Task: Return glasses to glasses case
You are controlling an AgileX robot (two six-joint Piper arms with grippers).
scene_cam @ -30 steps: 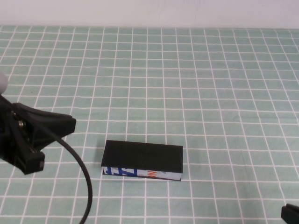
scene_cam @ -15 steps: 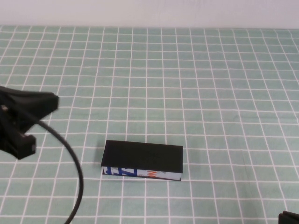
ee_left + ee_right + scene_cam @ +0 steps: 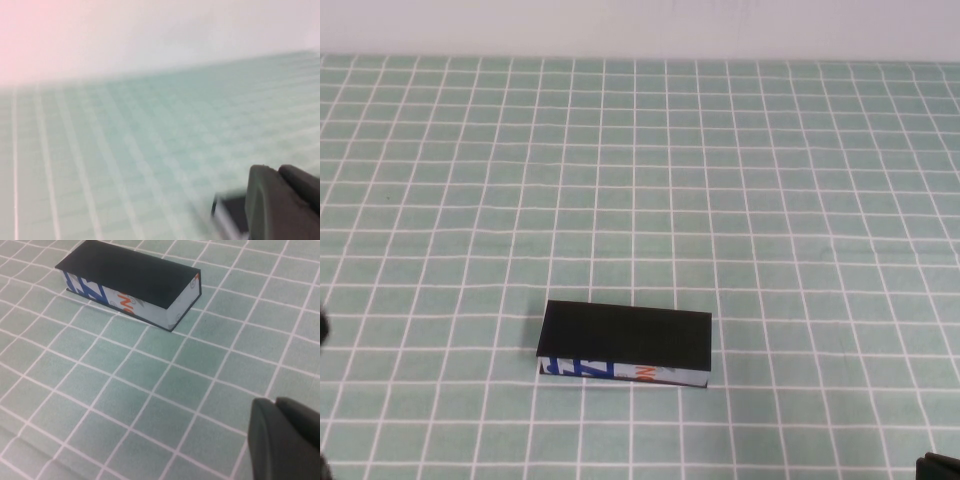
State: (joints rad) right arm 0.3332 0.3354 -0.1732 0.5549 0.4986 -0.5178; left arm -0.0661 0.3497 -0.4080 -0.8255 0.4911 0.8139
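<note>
The glasses case (image 3: 625, 335) lies closed near the middle of the table, its flat black lid up and its white front edge (image 3: 620, 372) with blue and orange marks facing me. The right wrist view shows the case (image 3: 127, 272) too. The glasses are out of view. My right gripper (image 3: 277, 402) is shut and empty, low over the cloth, well to the near right of the case; only its tip (image 3: 940, 466) shows in the high view's corner. My left gripper (image 3: 277, 170) is shut and blurred, with an unclear dark shape (image 3: 227, 212) beside it.
A green cloth with a white grid (image 3: 770, 200) covers the table up to the pale wall (image 3: 640, 25) at the back. Nothing else stands on it.
My left arm has pulled back to the left and out of the high view. The case and the right gripper have stayed where they were.
</note>
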